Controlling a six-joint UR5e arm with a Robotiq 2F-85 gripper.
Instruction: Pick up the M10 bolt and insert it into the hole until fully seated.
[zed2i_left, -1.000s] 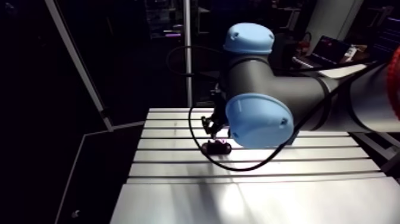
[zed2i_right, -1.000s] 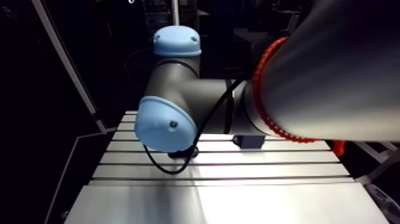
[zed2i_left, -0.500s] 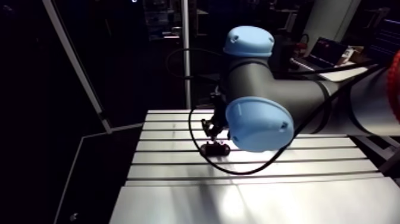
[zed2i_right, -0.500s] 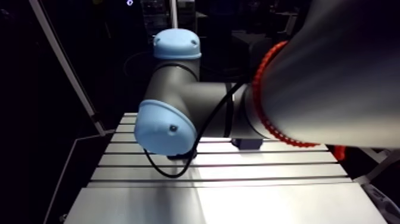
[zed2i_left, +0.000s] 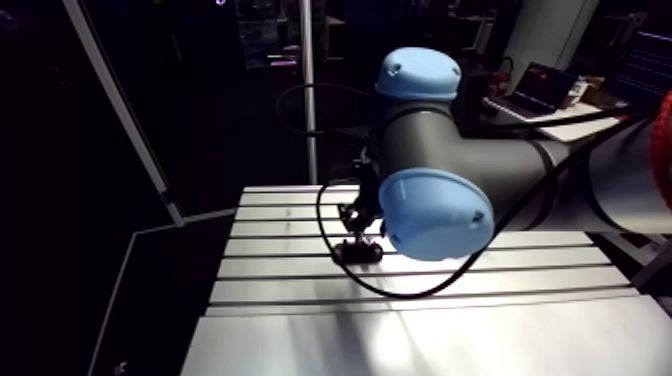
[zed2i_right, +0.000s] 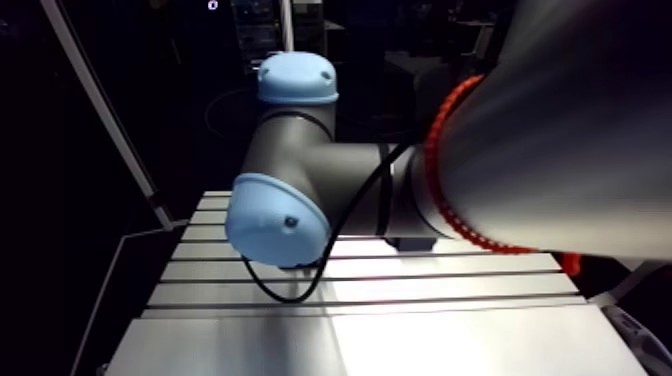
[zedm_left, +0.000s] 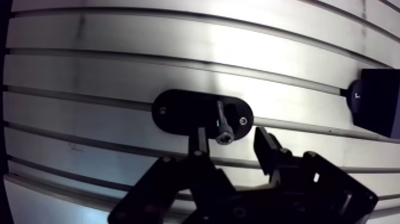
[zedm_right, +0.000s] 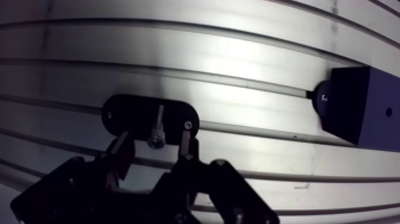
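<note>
The bolt (zedm_left: 222, 122) sits on a black oval plate (zedm_left: 178, 113) on the table (zedm_left: 119, 71). Its shank points away from the gripper and its socket head is on the near side. Whether it lies flat or stands in the plate, I cannot tell. A small screw shows near each end of the plate, and the plate straddles one of the table's slots.

The gripper (zedm_left: 230, 134) hangs low over the plate and is open. Its two fingers (zedm_left: 198, 143) stand apart, one on either side of the bolt's head, with a gap between each finger and the bolt.

Well apart from the plate, off to one side of the gripper, a black block (zedm_left: 381, 110) rests on the table. It has a round knob on the face toward the plate, in line with a slot.

In the arm view the gripper comes down beside a light-blue cap (zed2i_left: 435, 213), just above the plate, over the slotted part of the table.
</note>
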